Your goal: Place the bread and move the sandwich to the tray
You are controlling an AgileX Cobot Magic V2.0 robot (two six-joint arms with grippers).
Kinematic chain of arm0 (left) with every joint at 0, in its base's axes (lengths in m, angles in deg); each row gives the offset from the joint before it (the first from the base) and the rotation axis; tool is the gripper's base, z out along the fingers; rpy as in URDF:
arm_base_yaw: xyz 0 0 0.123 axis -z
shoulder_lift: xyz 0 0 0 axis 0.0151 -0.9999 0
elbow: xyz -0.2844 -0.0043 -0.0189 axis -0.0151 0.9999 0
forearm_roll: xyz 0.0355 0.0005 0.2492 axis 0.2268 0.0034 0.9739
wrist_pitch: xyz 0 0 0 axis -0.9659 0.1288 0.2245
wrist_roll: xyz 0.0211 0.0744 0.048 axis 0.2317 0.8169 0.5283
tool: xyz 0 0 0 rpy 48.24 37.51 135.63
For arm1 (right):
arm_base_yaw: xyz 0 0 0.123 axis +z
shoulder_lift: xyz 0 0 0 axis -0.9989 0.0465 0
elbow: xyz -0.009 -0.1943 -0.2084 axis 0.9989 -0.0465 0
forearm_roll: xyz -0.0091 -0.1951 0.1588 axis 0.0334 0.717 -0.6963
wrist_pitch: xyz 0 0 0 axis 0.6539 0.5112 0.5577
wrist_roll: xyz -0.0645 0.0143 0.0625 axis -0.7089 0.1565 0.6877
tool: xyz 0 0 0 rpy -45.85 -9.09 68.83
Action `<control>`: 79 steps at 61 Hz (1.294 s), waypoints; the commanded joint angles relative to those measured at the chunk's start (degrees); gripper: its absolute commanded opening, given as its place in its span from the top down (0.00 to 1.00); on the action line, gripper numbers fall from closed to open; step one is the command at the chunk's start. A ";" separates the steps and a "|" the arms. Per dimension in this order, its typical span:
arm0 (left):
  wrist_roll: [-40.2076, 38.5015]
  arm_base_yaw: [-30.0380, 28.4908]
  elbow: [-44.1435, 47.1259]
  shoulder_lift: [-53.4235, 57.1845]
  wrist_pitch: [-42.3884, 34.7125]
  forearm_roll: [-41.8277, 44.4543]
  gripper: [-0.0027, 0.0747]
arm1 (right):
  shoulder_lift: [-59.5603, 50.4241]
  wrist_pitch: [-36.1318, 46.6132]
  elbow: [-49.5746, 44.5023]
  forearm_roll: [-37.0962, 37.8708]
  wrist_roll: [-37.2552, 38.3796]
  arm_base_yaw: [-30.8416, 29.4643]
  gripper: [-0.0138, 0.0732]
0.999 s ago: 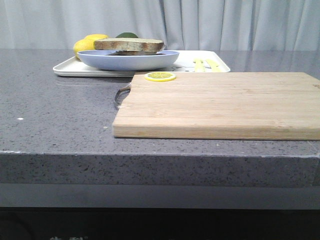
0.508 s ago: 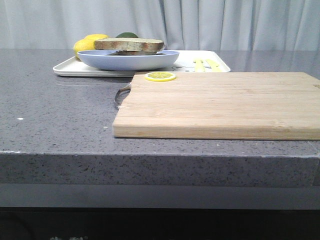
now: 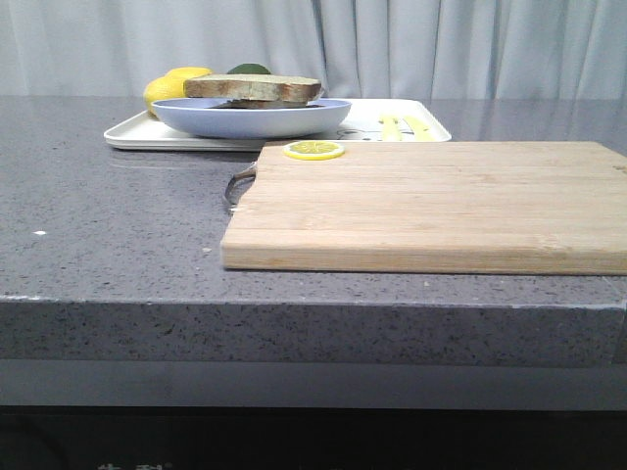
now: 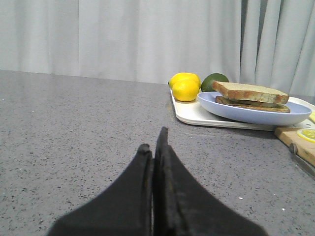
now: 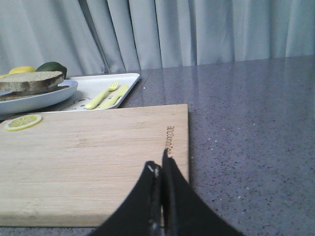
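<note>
The sandwich, brown-crusted slices stacked with a thick slice on top, lies on the pale-blue plate, which stands on the white tray at the back left. It also shows in the left wrist view and the right wrist view. No egg shows between the slices. No separate loose slice of bread is in view. My left gripper is shut and empty, low over the grey counter, well short of the tray. My right gripper is shut and empty over the near right part of the wooden cutting board.
A lemon slice lies on the board's far left corner. The board has a metal handle on its left side. Whole lemons and an avocado sit on the tray's far end. Yellow cutlery lies on the tray.
</note>
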 commanded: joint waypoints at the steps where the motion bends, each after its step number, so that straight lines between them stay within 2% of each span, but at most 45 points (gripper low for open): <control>1: -0.58 0.17 0.12 1.28 -4.57 -0.37 0.99 | -1.05 5.72 0.12 3.47 6.14 -0.57 0.92; 9: -0.58 0.17 0.12 1.28 -4.57 -0.37 0.99 | -1.05 5.40 0.12 9.02 10.63 -1.13 0.92; 32: -0.58 0.17 0.12 1.28 -4.57 -0.37 0.99 | -1.05 2.35 0.12 9.07 8.87 -3.01 0.92; 79: -0.58 0.17 0.12 1.28 -4.57 -0.37 0.99 | -1.11 6.67 0.12 10.57 7.29 -3.01 0.92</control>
